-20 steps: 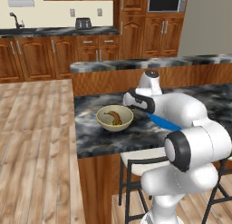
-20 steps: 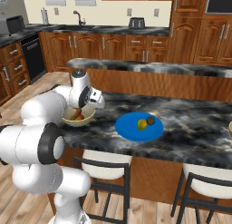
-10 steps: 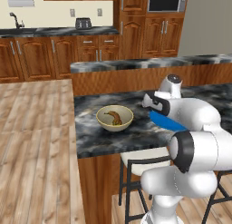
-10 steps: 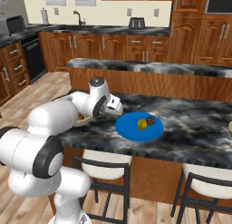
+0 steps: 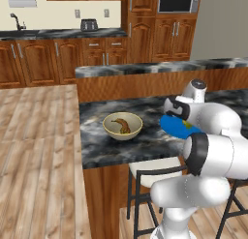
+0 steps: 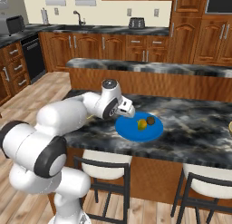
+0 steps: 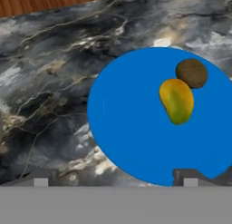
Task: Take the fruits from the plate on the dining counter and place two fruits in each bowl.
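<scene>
The bright blue plate lies on the marbled dining counter. It carries a yellow-green fruit and a dark brown ball. My gripper hovers open above the plate's near-left edge, its fingertips wide apart and empty. From the right base, the gripper hangs just left of the plate, short of the yellow-green fruit and the brown ball. To the plate's left, one cream bowl holds the brown banana. My arm partly covers the plate behind the gripper.
A raised wooden ledge backs the counter. Stools stand under its front edge. A sliver of beige rim shows at the far right of the counter. Kitchen cabinets line the back wall.
The arm has swung right, from above the bowl with the banana to the plate's left edge. The gripper has stayed open and empty.
</scene>
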